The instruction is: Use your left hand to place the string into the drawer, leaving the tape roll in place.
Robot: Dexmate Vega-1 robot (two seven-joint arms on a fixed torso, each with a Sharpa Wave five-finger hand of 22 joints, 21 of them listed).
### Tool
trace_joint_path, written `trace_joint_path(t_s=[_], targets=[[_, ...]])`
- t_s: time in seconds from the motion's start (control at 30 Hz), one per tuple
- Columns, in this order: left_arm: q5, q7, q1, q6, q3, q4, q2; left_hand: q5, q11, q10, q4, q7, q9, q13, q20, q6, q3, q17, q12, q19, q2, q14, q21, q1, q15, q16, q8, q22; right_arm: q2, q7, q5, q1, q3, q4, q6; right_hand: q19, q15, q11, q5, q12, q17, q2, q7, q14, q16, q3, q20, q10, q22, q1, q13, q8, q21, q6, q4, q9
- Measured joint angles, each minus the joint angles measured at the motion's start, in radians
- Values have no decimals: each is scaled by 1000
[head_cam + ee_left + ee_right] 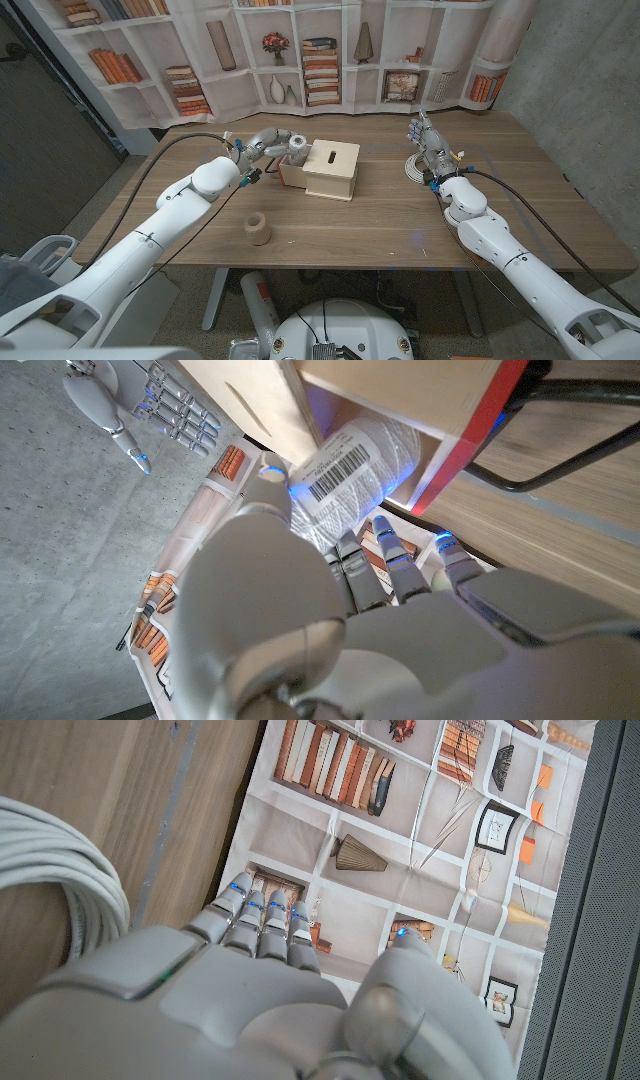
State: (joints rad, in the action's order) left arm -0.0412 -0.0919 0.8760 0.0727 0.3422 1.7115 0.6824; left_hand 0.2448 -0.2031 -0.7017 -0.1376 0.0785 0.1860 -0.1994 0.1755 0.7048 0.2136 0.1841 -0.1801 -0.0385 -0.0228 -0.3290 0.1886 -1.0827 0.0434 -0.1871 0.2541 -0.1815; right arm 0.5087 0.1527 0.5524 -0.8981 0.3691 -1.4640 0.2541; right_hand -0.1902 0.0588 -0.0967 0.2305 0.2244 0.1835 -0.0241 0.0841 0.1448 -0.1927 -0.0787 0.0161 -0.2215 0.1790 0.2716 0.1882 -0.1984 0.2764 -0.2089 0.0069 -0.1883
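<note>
I am taking the pale wooden box with the slot in its top (333,168) as my landmark and working outward from my own body. Nearest me, well in front of the box and towards my left, the small brown cardboard tape roll (259,228) is standing upright on the wooden table (380,225), untouched, as the task wants.

At the box's left side my left hand (277,146) is holding the white spool of string with a barcode label (352,460), thumb and fingers wrapping round it. In my left wrist view the spool is sitting at the mouth of the red-edged drawer opening (480,420), partly inside, so I judge I am in the placing step. Next I need to be pushing the spool fully in, then spreading my fingers and drawing back without dragging it out; the drawer's edges look like the thing to catch on.

Right of the box, well apart, my right hand (428,140) is standing idle with fingers straight and together, holding nothing, beside a coil of white cable (413,167). Beyond the box a bookshelf-printed backdrop (300,50) is hanging.
</note>
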Motion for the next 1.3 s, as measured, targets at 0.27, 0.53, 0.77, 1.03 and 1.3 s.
trace_joint_path(t_s=[0.27,0.53,0.77,1.03,1.3], targets=[[-5,7,12,9,-8,6,3,0,-1,39,4,0,0,-4,2,0,-4,0,0,-2,-1,12,0,4,-2,0,-18,0,-6,-10,1,14,8,17,-1,0,0,0,0,0,0,0,0,0,0,0,0,0,0,0,0,0,-7,0,0,0],[-5,7,16,9,-13,6,3,8,3,74,4,10,3,-4,9,-10,-4,0,0,-9,1,22,0,14,-3,0,-35,0,-6,-19,1,14,8,17,-6,0,0,0,0,0,0,-5,0,0,0,-1,0,0,0,5,0,0,-7,0,-7,0],[-16,8,15,11,-14,-7,-2,15,13,111,10,25,3,-3,3,-24,-10,0,0,-14,4,32,4,22,-3,0,-49,0,-16,-25,1,40,21,46,-10,0,0,0,0,0,0,-5,0,0,0,-1,0,0,0,5,0,0,-11,0,-7,0],[-19,-2,5,11,-13,-24,-6,22,32,168,33,30,3,-3,9,-72,0,0,0,-24,10,60,4,34,-4,0,-62,0,-21,-31,0,50,25,60,-11,0,0,0,0,0,0,-5,0,0,0,-1,0,0,0,5,0,0,-11,0,-7,0],[-22,-16,-7,11,-7,-38,-11,31,54,222,44,12,7,-3,12,-136,-8,0,0,-34,11,82,4,60,-11,0,-70,0,-24,-34,-1,57,26,71,-11,0,0,0,0,0,0,-5,0,0,0,1,0,0,0,5,0,0,-14,0,-10,0]])
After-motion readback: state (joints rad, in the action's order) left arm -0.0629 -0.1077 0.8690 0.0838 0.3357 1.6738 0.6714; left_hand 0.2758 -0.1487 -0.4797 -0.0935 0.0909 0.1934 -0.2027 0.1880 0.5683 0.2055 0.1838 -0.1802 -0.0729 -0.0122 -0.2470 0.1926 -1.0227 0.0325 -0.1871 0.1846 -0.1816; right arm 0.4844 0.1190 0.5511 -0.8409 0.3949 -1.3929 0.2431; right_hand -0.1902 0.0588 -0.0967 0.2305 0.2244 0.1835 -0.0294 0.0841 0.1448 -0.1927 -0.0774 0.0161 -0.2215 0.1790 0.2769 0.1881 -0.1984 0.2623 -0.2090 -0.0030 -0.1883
